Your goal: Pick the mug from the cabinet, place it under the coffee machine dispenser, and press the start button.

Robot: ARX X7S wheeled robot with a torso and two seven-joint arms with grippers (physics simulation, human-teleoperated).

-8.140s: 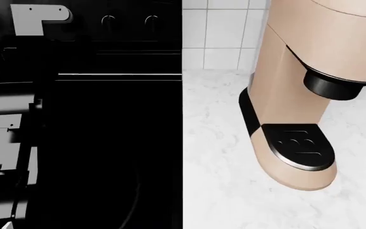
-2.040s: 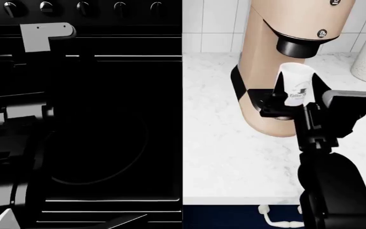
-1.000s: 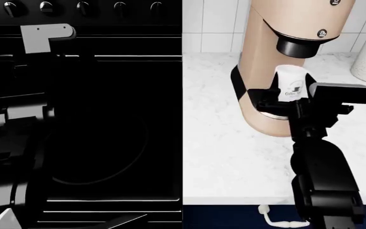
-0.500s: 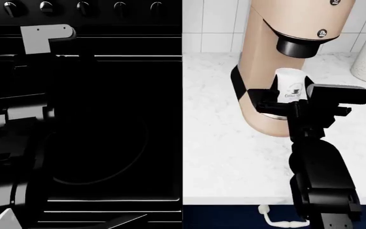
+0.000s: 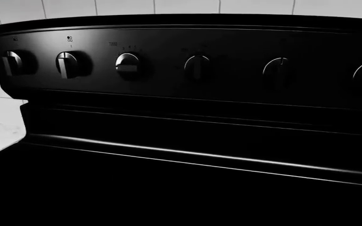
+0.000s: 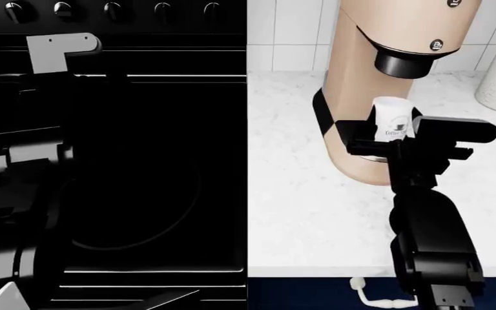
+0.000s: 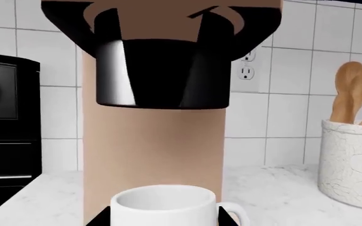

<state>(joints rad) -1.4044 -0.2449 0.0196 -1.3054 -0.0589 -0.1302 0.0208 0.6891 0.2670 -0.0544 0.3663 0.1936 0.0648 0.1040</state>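
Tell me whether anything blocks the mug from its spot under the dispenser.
Nothing visible does. The mug, held by the right gripper, sits directly below the dispenser, with only open air between its rim and the spout.

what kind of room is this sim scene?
A home kitchen, most likely: a black stove with control knobs, a white marble-look countertop backed by white wall tiles, and a beige pod coffee machine with a mug under its spout.
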